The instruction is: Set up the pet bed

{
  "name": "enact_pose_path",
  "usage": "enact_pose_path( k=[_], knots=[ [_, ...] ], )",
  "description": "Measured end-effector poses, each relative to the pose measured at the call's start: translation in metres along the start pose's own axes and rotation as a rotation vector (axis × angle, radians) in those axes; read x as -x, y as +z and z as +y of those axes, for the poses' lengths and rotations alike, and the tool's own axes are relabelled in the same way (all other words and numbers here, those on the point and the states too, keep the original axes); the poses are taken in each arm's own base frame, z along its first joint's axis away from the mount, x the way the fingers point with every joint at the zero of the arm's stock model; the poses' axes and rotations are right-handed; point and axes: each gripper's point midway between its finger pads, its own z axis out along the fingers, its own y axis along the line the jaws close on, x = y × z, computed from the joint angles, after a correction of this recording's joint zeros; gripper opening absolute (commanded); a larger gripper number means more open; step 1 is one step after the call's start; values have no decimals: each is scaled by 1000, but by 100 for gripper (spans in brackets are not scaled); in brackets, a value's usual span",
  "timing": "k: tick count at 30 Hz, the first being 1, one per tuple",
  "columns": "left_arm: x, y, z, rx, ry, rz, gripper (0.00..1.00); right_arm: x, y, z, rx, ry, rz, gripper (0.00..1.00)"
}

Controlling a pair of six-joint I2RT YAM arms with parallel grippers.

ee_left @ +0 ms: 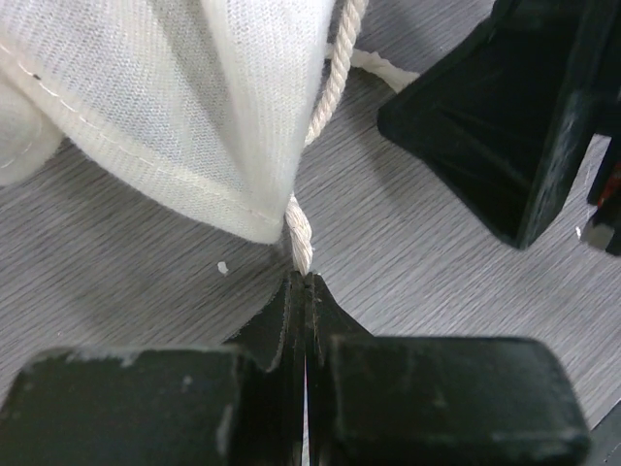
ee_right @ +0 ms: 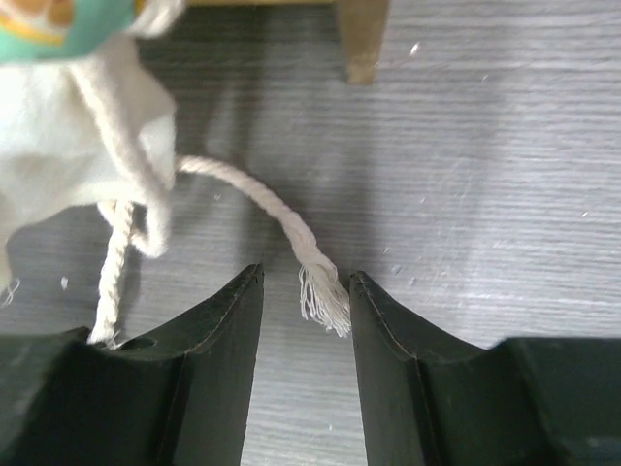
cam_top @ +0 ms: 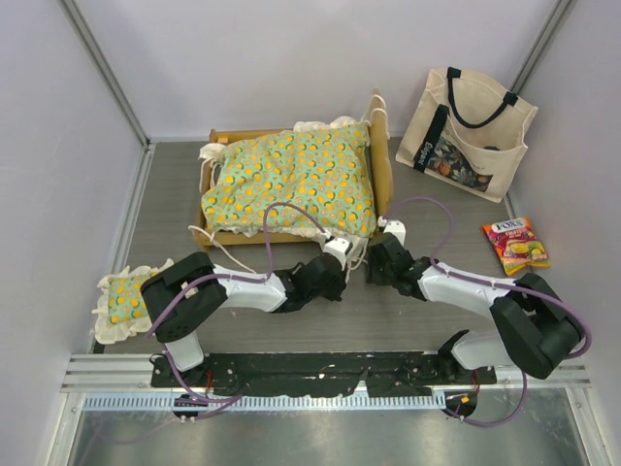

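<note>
Light-wood rectangular pet bed frame [cam_top: 383, 170] stood at the far middle of the grey table [cam_top: 170, 204], its green orange-print ruffled cushion [cam_top: 291, 180] laid on top. At its near right corner our left fingers [ee_left: 277, 325] were pinched shut on a cream rope tie [ee_left: 300, 233]; our right fingers [ee_right: 228, 330] stood half apart around a frayed tie end [ee_right: 325, 296], not gripping.

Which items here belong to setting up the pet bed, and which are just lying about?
Job: wooden bed frame, mattress cushion, tie cords.
Lying about: tote bag, sweets packet, small matching pillow (maybe needed later).
</note>
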Motion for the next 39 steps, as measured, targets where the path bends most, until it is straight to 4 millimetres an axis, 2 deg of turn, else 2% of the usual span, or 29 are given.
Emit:
enact_pose_path(
  k=[4,7,8,10,11,12,17,21,23,25,28,30,33,39],
  knots=[
    [2,0,-3,-15,-4,-4,0,-9,-6,7,0,-16,25,46],
    [3,0,-4,-24,-6,-6,0,-11,-6,6,-17,-3,25,35],
    [3,0,-5,-27,-7,-6,0,-11,-6,4,-29,-1,24,23],
    [4,1,-5,-32,-8,-8,0,-10,-4,2,-58,1,27,15],
    [4,1,-6,-37,-9,-8,0,-8,-2,1,-76,3,27,3],
    [4,0,-7,-41,-9,-9,0,-7,0,1,-85,5,28,1],
    [4,0,-7,-46,-11,-6,0,1,3,0,-133,23,17,1],
    [3,0,-5,-38,-10,1,0,0,-10,-18,-178,36,25,1],
    [2,-4,-2,-30,-9,8,0,16,-20,-32,-192,90,-13,1],
    [4,-11,0,-25,-5,9,0,43,-31,-51,-216,169,-81,1],
    [13,-20,0,-26,1,-10,0,81,-43,-84,-271,260,-161,1],
    [21,-25,-1,-28,9,-29,0,100,-49,-100,-300,294,-194,1],
    [25,-28,2,-14,25,-36,0,122,-57,-115,-316,324,-225,1],
    [23,-26,18,84,59,-3,0,149,-61,-125,-308,348,-242,1]
  ],
)
